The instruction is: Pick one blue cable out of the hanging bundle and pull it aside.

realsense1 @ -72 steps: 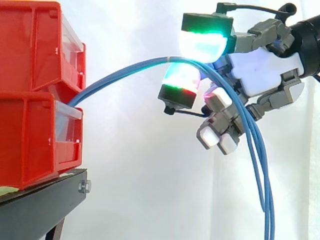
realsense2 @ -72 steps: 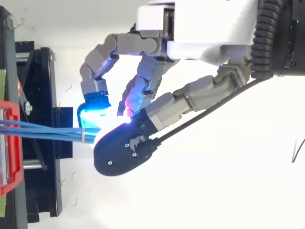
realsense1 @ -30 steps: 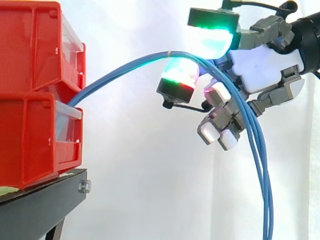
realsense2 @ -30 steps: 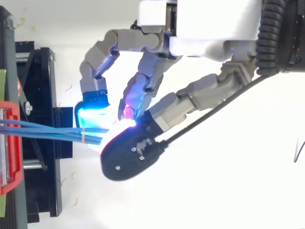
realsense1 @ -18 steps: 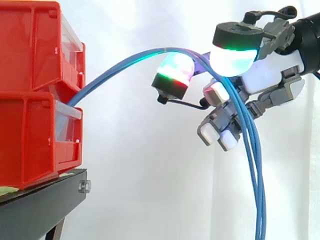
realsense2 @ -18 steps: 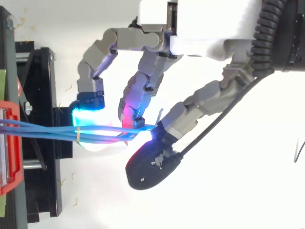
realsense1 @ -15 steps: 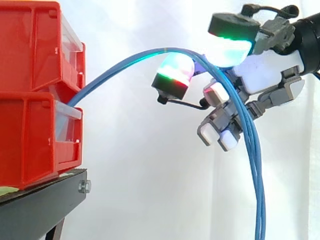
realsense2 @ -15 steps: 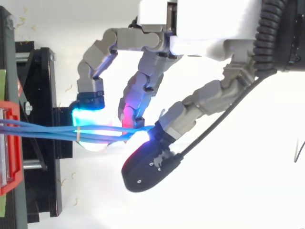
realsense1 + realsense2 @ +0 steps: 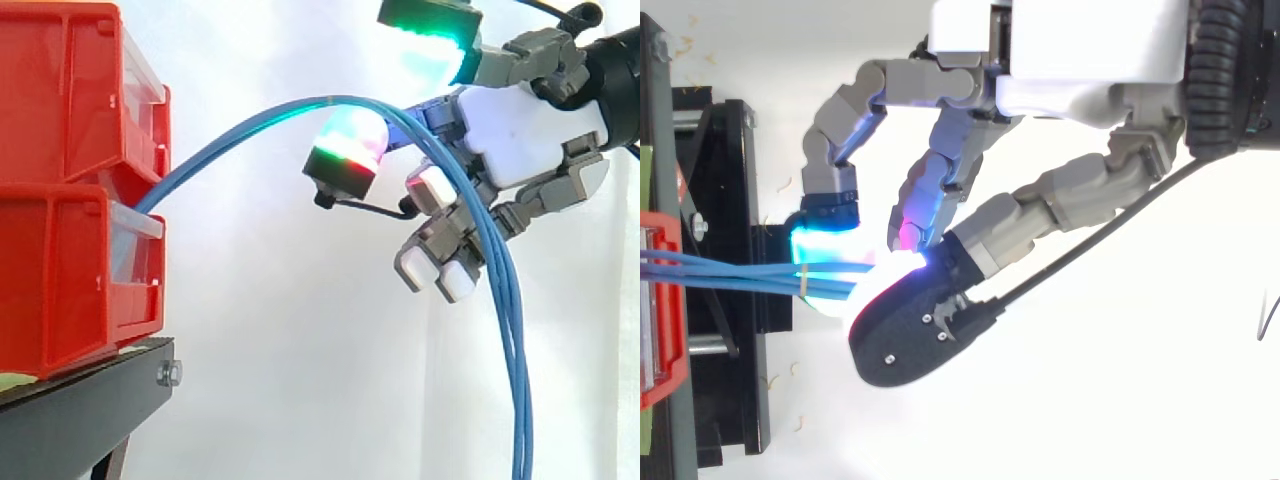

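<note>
Several blue cables (image 9: 240,135): one bundle. It leaves the gap between two stacked red bins (image 9: 70,100) on a black stand (image 9: 90,400), arches to the right and hangs down before the white curtain (image 9: 280,350).

Hand (image 9: 530,130): at the crest of the arch. The lower pad (image 9: 345,150), glowing green and red, sits under the bundle, which drapes over that finger. The upper pad (image 9: 430,35), green, stands clear above with open air between. The pads are apart and nothing is clamped.

Step in hand, as judged: singling out one strand. Bring the upper pad down on the outermost strand alone, let the others slip off the lower finger, then draw sideways gently so nothing is dragged out of the bins.

Side view: gives the vertical gap between the pads and the hanging run.

Top view: gives the blue cables (image 9: 730,270) lying side by side and a pale band (image 9: 803,284) round them near the cyan glow. The upper pad's black back covers the contact, so how the strands separate there cannot be told.
</note>
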Robot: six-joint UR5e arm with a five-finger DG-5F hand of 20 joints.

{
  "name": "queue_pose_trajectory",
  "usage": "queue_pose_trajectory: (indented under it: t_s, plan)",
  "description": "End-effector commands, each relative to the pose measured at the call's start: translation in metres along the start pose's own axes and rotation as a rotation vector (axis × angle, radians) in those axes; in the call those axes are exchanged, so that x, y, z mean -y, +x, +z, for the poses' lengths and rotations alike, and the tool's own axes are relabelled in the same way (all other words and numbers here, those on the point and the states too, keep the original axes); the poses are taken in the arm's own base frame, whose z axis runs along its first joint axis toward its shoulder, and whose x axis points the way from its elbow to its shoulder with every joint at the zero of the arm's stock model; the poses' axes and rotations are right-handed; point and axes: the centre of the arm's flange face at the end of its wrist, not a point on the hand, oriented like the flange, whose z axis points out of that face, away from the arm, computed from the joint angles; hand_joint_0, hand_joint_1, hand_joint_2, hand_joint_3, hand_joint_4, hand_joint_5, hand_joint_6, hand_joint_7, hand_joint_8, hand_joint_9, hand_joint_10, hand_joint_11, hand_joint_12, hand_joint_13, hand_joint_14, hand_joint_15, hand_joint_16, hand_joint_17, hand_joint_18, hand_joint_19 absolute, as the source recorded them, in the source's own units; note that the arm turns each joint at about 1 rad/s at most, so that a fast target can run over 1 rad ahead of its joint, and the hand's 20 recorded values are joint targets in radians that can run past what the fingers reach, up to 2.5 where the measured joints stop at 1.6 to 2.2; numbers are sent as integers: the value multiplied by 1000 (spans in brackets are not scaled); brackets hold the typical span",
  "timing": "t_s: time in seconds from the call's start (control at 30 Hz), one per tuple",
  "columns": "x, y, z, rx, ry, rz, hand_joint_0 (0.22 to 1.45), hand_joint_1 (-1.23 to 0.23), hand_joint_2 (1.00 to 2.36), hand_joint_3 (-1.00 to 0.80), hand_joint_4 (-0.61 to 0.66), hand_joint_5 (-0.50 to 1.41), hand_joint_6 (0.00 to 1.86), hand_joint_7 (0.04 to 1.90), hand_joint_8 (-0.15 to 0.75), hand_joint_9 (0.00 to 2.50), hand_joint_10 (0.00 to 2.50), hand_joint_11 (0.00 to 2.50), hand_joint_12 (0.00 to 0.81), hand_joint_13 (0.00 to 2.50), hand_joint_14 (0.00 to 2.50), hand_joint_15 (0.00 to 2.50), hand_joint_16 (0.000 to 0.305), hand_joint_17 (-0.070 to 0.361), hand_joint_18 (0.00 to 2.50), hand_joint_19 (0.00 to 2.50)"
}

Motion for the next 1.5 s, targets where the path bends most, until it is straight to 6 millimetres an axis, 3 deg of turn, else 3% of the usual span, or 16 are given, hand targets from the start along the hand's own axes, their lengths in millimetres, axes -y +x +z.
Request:
queue_pose_trajectory:
  t_s: [0.0,0.13,0.27,0.47,0.6,0.77,1.07,1.4,1.47]
  plan:
    - [0,0,0,0,1,0,454,-637,1000,-500,-163,-38,847,817,194,1188,17,401,371,733,20,479,53,118,594,640]
    - [1,0,0,0,2,0,490,-589,1000,-500,-175,-42,846,825,185,1180,18,417,356,710,20,491,50,112,558,664]
    - [1,0,0,0,1,0,556,-643,1005,-401,-153,-39,842,825,199,1190,17,396,374,726,19,478,53,120,584,642]
    - [1,0,1,0,1,0,571,-815,1002,-155,-112,-38,846,862,245,1176,16,408,416,761,19,463,61,138,663,595]
    - [2,0,1,0,2,0,620,-926,1008,-100,-51,-60,888,819,241,1091,20,463,395,720,19,483,56,126,620,603]
    - [0,1,0,-1,0,-1,713,-979,1015,-236,-92,-71,893,923,200,1045,21,485,344,671,21,488,46,104,552,604]
    - [0,0,0,0,1,-2,798,-1005,1002,-474,-175,-62,914,1030,192,1076,20,474,332,691,20,473,45,102,575,575]
    - [2,0,0,-2,3,-5,790,-1016,1000,-500,-181,-55,924,1008,184,1102,23,483,331,720,21,480,45,100,604,567]
    - [1,0,0,-2,2,-5,733,-1016,1000,-500,-149,-52,923,934,188,1123,21,492,332,723,22,478,44,100,607,575]
